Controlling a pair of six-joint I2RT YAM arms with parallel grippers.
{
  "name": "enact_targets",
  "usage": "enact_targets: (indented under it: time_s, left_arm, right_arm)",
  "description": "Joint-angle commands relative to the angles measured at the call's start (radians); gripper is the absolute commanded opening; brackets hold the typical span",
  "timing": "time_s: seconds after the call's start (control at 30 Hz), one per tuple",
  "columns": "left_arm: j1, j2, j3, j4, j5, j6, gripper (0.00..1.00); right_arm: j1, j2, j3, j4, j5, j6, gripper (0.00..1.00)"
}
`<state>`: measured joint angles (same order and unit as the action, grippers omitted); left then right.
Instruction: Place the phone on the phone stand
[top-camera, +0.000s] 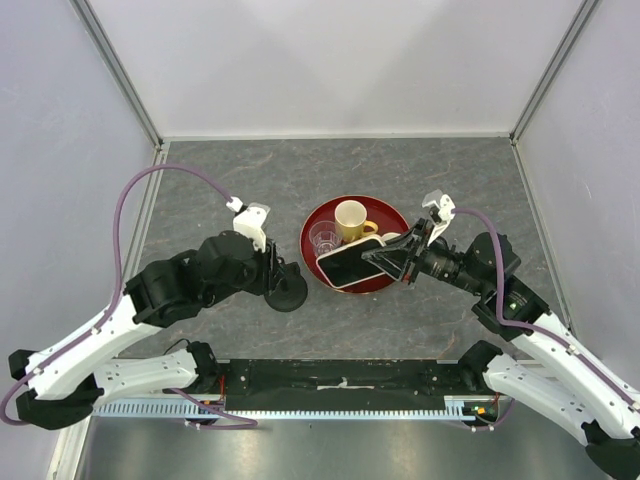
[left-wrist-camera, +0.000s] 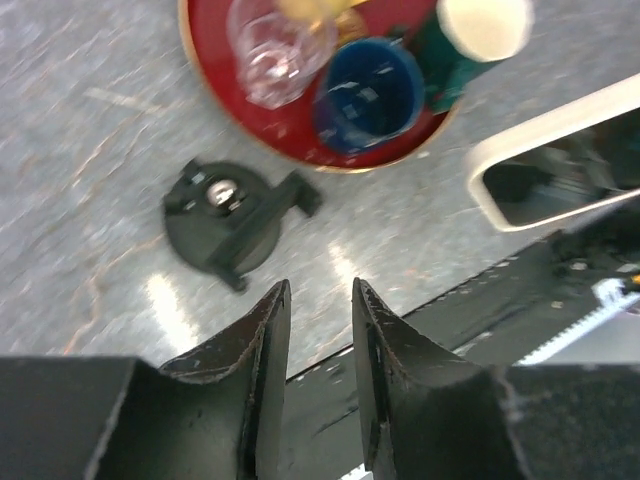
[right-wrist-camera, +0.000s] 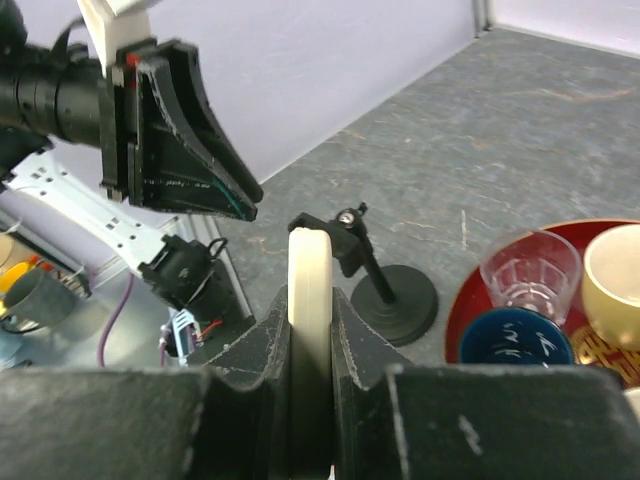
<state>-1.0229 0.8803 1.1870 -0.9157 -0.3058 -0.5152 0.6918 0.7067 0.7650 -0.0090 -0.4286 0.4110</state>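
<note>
The phone (top-camera: 348, 264), black screen with a pale rim, hangs over the front of the red tray, held at its right end by my right gripper (top-camera: 372, 257). In the right wrist view the phone (right-wrist-camera: 308, 258) stands edge-on between the shut fingers (right-wrist-camera: 270, 330). The black phone stand (top-camera: 288, 292) sits on the table left of the tray, with its cradle arm (right-wrist-camera: 345, 232) just beyond the phone's end. My left gripper (top-camera: 272, 272) hovers beside the stand, open and empty (left-wrist-camera: 320, 300). The stand (left-wrist-camera: 225, 215) lies ahead of its fingertips.
The red tray (top-camera: 310, 222) holds a yellow mug (top-camera: 350, 218), a clear glass (top-camera: 323, 238) and a dark blue cup (left-wrist-camera: 368, 90). White walls enclose the table on three sides. A black rail (top-camera: 340, 375) runs along the near edge.
</note>
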Motion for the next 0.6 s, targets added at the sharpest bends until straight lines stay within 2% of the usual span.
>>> enact_targets:
  time_s: [0.0,0.17,0.27,0.33,0.57]
  left_arm:
    - [0.001,-0.007,-0.067,-0.115,-0.162,-0.129,0.37]
    - [0.001,0.057,-0.105,-0.100,-0.202,-0.117,0.37]
    - [0.001,0.101,-0.113,-0.088,-0.239,-0.117,0.27]
    - [0.001,0.115,-0.119,-0.059,-0.230,-0.106,0.24]
    - [0.001,0.118,-0.148,-0.017,-0.231,-0.088,0.27]
  right_arm:
    - [0.003,-0.015,0.063,0.012,0.087,-0.012,0.00]
    - [0.003,0.008,0.076,0.012,0.068,-0.014,0.00]
    - [0.003,0.008,0.074,0.012,0.059,-0.015,0.00]
    - [0.003,0.005,0.066,0.012,0.060,-0.015,0.00]
    - [0.003,-0.001,0.054,0.014,0.059,-0.011,0.00]
